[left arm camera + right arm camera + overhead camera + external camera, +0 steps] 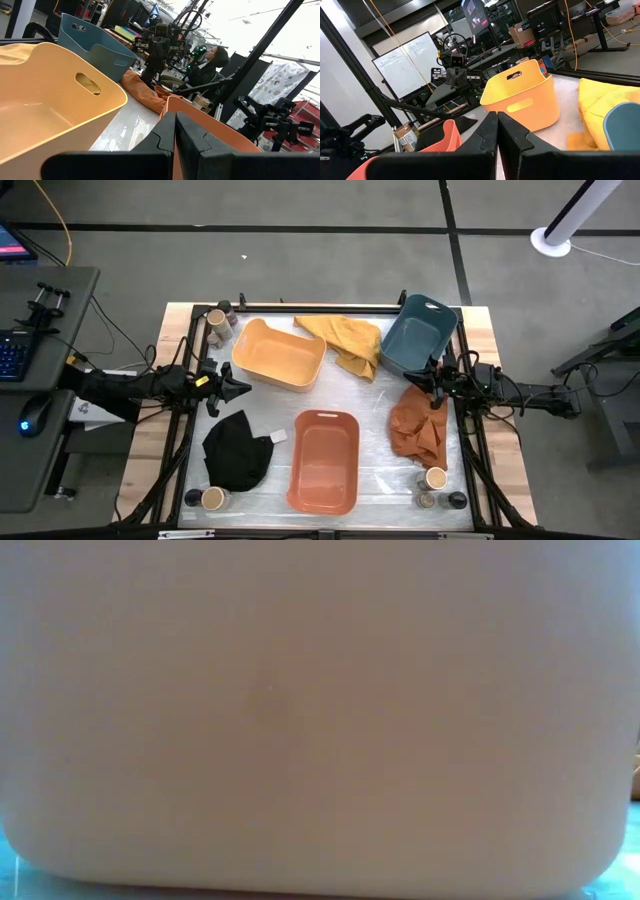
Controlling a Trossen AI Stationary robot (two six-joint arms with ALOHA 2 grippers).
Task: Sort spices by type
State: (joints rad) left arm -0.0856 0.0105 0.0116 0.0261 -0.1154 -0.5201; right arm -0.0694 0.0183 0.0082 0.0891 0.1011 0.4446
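High view: your left end effector (238,387) and right end effector (432,387) flank the orange tub (323,460), both closed, empty; spice jars (433,478) untouched.

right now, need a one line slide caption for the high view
Both arms wait at the table's sides, left gripper and right gripper shut, spice jars still in three corners around three tubs.

Even overhead light falls softly on the table (180,320); the low view is a blurred pale wash, while bright white walls glare behind the wrist views.
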